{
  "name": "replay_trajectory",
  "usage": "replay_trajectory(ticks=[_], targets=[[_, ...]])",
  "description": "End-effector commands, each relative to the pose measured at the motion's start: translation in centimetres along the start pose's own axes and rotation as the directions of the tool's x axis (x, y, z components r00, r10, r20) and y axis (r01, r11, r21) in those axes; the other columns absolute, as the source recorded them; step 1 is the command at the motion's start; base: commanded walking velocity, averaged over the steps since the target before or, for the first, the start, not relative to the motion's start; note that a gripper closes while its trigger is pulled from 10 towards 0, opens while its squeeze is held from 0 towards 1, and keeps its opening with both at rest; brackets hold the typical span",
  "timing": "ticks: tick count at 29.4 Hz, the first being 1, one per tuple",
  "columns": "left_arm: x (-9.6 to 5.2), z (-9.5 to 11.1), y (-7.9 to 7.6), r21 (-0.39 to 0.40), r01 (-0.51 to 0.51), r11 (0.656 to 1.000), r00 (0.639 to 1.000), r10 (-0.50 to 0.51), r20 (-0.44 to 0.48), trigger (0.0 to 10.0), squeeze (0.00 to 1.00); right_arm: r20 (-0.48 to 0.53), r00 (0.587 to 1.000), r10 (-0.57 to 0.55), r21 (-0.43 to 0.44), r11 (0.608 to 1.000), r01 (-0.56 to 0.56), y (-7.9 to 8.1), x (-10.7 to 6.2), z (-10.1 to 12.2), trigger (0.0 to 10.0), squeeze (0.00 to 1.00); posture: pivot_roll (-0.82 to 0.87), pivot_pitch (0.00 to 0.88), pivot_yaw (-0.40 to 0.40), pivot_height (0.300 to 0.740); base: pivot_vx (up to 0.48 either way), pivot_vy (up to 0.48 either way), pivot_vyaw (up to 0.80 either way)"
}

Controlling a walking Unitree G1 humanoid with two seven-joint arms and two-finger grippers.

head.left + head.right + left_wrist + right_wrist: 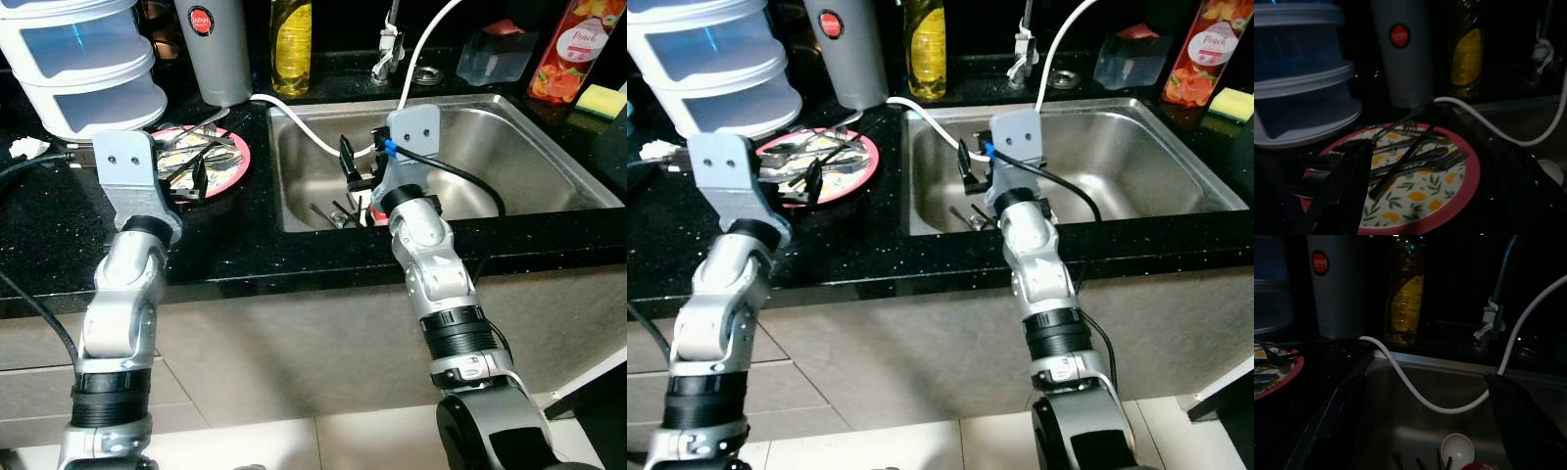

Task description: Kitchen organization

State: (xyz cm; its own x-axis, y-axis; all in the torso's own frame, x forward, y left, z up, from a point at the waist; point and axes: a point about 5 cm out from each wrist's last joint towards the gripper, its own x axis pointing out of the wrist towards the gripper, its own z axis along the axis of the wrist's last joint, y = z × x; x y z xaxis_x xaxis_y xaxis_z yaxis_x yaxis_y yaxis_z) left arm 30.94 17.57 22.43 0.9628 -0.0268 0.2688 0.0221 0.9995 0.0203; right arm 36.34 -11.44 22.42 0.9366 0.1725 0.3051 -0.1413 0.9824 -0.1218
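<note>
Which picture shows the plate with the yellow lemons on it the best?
The left wrist view: the plate is close up, so its lemon pattern, pink rim and the forks lying on it are clear, though dark. Both eye views show it small beside the left pincer. The right wrist view catches just its edge.

A black countertop (225,245) ran across in front of the robot, with a sink (509,162) set into its right half. On the counter left of the sink sat a plate (235,162) holding forks and spoons (1415,159). Behind the plate stood a stacked container (83,64) to the left and a tall cylinder (216,44) to the right, with a bottle of liquid (291,44) just right of the cylinder. A hose (1415,391) ran from the counter near the cylinder down into the sink and up again toward the faucet (390,44) behind the basin. Cutlery and a ladle (1457,449) lay in the sink's near left corner. Behind the sink's right end were a clear box (495,54), a juice carton (576,49) and a sponge (601,100).
</note>
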Motion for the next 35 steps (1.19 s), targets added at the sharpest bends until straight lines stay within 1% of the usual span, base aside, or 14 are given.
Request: replay_trajectory(ticks=[1, 3, 4, 10, 14, 17, 18, 25, 26, 28, 30, 35], targets=[[-0.2, 0.1, -0.1, -0.014, -0.005, 1.000, 1.000, 0.005, 0.015, 10.0, 0.00, -0.015, 1.000, -0.005, 0.012, 1.000, 0.005, 0.1, -0.2, -0.3, 10.0, 0.00, 0.09, 0.000, 0.033, 0.740, 0.000, 0.000, 0.00], [-0.3, 0.1, -0.1, -0.023, -0.015, 1.000, 1.000, 0.016, 0.017, 10.0, 0.00, -0.017, 1.000, 0.004, 0.008, 1.000, -0.004, 0.2, -0.3, -0.3, 10.0, 0.00, 0.09, 0.000, 0.034, 0.740, 0.000, 0.000, 0.00], [-0.4, -0.2, -0.3, -0.036, -0.016, 0.999, 1.000, 0.016, 0.008, 10.0, 0.00, -0.013, 1.000, 0.022, -0.001, 1.000, -0.022, 0.4, -0.3, -0.3, 10.0, 0.00, 0.09, 0.000, 0.041, 0.740, 0.000, 0.000, 0.00], [-0.4, -0.4, -1.1, -0.023, 0.022, 0.999, 1.000, -0.022, 0.003, 10.0, 0.00, -0.014, 1.000, 0.003, 0.002, 1.000, -0.003, 0.2, -0.4, -0.3, 10.0, 0.00, 0.09, 0.000, 0.042, 0.740, 0.000, 0.000, 0.00], [-0.2, -0.3, -1.3, -0.029, 0.024, 0.999, 1.000, -0.024, 0.011, 10.0, 0.00, -0.015, 1.000, 0.026, 0.007, 1.000, -0.026, 0.9, -0.6, -0.4, 10.0, 0.00, 0.09, 0.000, 0.059, 0.740, 0.000, 0.000, 0.00], [-0.2, -0.4, -1.7, -0.030, 0.049, 0.998, 0.999, -0.049, 0.003, 10.0, 0.00, -0.010, 1.000, 0.006, 0.010, 1.000, -0.006, 0.6, -0.6, -0.3, 10.0, 0.00, 0.08, 0.000, 0.069, 0.740, 0.000, 0.000, 0.00], [-0.1, -0.3, -1.8, -0.013, 0.062, 0.998, 0.998, -0.062, 0.006, 10.0, 0.00, -0.019, 1.000, -0.015, 0.019, 1.000, 0.016, 0.3, -0.7, -0.4, 10.0, 0.00, 0.08, 0.000, 0.059, 0.740, 0.000, 0.000, 0.00], [0.1, -0.2, -1.5, -0.020, 0.038, 0.999, 0.999, -0.038, 0.011, 10.0, 0.00, -0.021, 1.000, 0.013, 0.009, 1.000, -0.013, 0.7, -0.9, -0.6, 10.0, 0.00, 0.08, 0.000, 0.067, 0.740, 0.000, 0.000, 0.00], [0.0, -0.4, -1.8, -0.021, 0.055, 0.998, 0.998, -0.055, 0.005, 10.0, 0.00, -0.012, 1.000, 0.001, 0.011, 1.000, -0.001, 0.5, -0.7, -0.3, 10.0, 0.00, 0.07, 0.000, 0.076, 0.740, 0.000, 0.000, 0.00], [0.0, -0.4, -1.8, -0.021, 0.055, 0.998, 0.998, -0.055, 0.005, 10.0, 0.00, -0.012, 1.000, 0.001, 0.011, 1.000, -0.001, 0.5, -0.7, -0.3, 10.0, 0.00, 0.07, 0.000, 0.076, 0.740, 0.000, 0.000, 0.00], [0.1, -0.3, -2.0, -0.014, 0.063, 0.998, 0.998, -0.063, 0.005, 10.0, 0.00, -0.017, 1.000, -0.021, 0.018, 1.000, 0.022, 0.3, -0.7, -0.4, 10.0, 0.00, 0.08, 0.000, 0.072, 0.740, 0.000, 0.000, 0.00], [0.2, 0.0, -1.4, -0.021, 0.032, 0.999, 0.999, -0.031, 0.019, 10.0, 0.00, -0.023, 1.000, 0.015, 0.007, 1.000, -0.015, 0.7, -0.8, -0.5, 10.0, 0.00, 0.09, 0.000, 0.057, 0.740, 0.000, 0.000, 0.00]])
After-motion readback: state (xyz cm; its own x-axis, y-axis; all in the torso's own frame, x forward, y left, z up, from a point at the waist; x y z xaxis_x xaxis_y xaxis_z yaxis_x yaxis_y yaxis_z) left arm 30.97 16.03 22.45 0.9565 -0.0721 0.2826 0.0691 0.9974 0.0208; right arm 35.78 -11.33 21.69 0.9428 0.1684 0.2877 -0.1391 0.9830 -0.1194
